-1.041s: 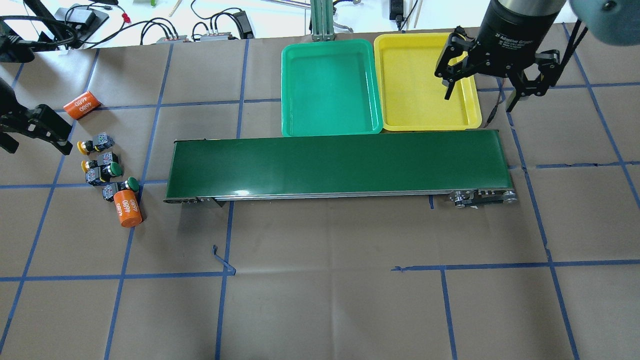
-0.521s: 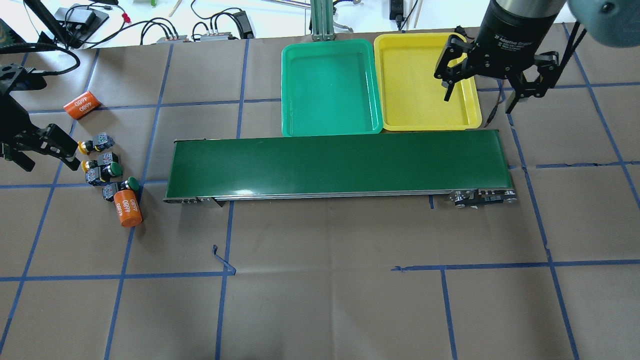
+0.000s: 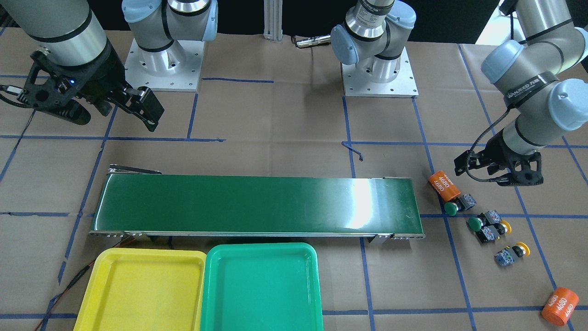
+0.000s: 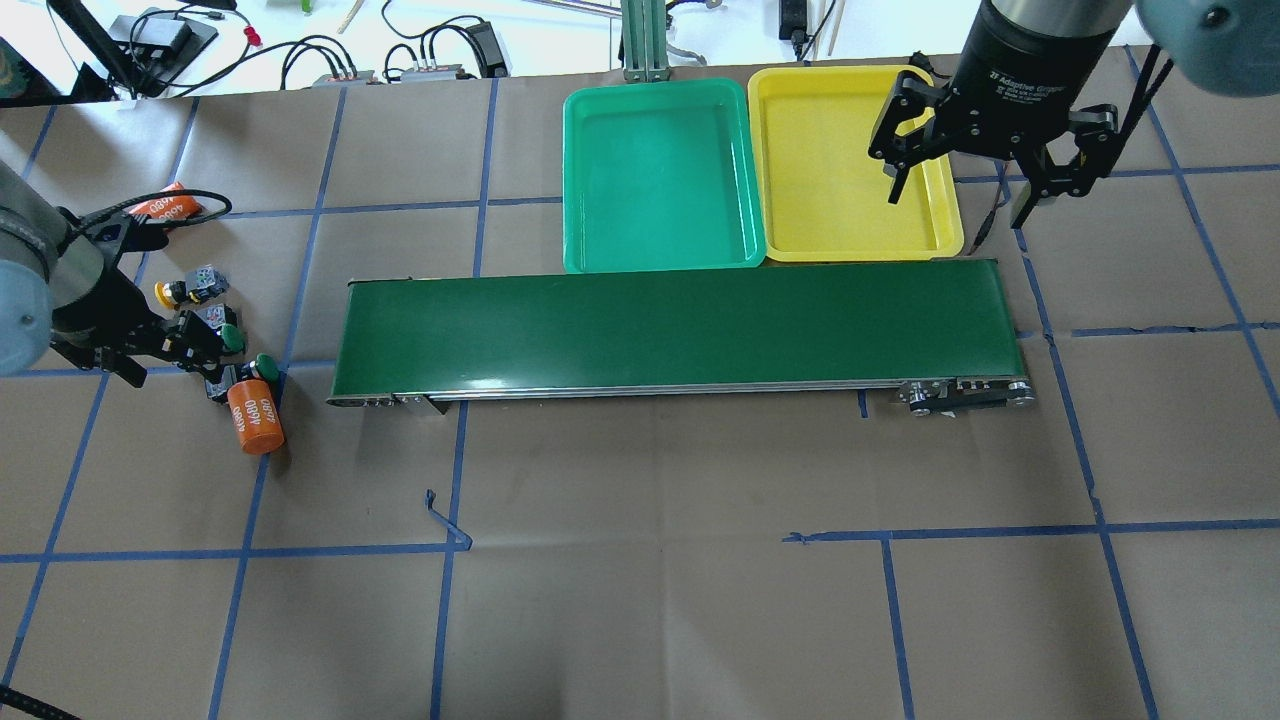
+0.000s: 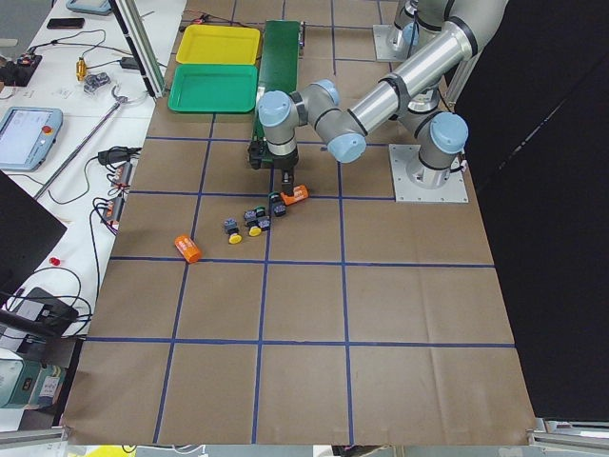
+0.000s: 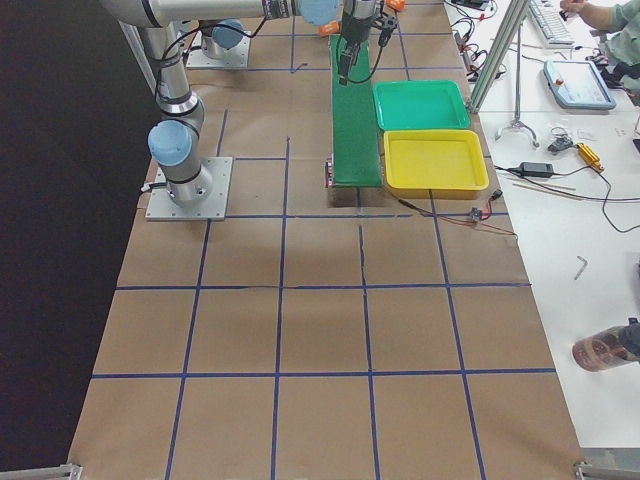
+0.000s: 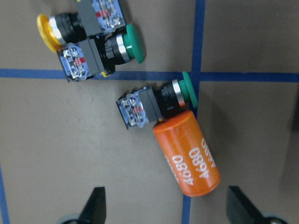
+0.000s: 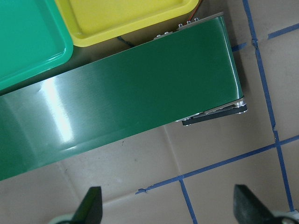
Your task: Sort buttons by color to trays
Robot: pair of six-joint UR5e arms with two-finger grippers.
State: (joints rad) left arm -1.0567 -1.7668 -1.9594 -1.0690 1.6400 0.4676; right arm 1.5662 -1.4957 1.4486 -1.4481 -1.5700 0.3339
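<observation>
The left gripper (image 7: 166, 211) hangs over the cluster of buttons at the robot's left end of the brown paper-covered table (image 4: 650, 600). Its two black fingers are spread wide with nothing between them, and in the wrist view their tips flank the bare paper just below an orange cylinder marked "4680" (image 7: 189, 156). A green-capped push-button switch with a black body and grey-blue block (image 7: 156, 102) lies on its side touching that cylinder's upper end, its cap on a blue tape line. Just beyond it, a second green-capped button (image 7: 100, 53) and a yellow-capped button (image 7: 70, 23) lie side by side, touching, with their caps pointing opposite ways. The other yellow-capped button (image 3: 511, 254) lies alone, near them, and a second orange cylinder (image 3: 559, 305) lies farther out. All four buttons rest on the paper, off the end of the long dark-green conveyor belt (image 4: 680, 325). The shallow green plastic tray (image 4: 655, 170) and the bright yellow plastic tray (image 4: 830, 150) sit edge to edge against the belt's far side, well apart from the buttons. The right gripper (image 4: 957, 205) hovers high up near the belt's right end, its fingers likewise wide apart and holding nothing.
</observation>
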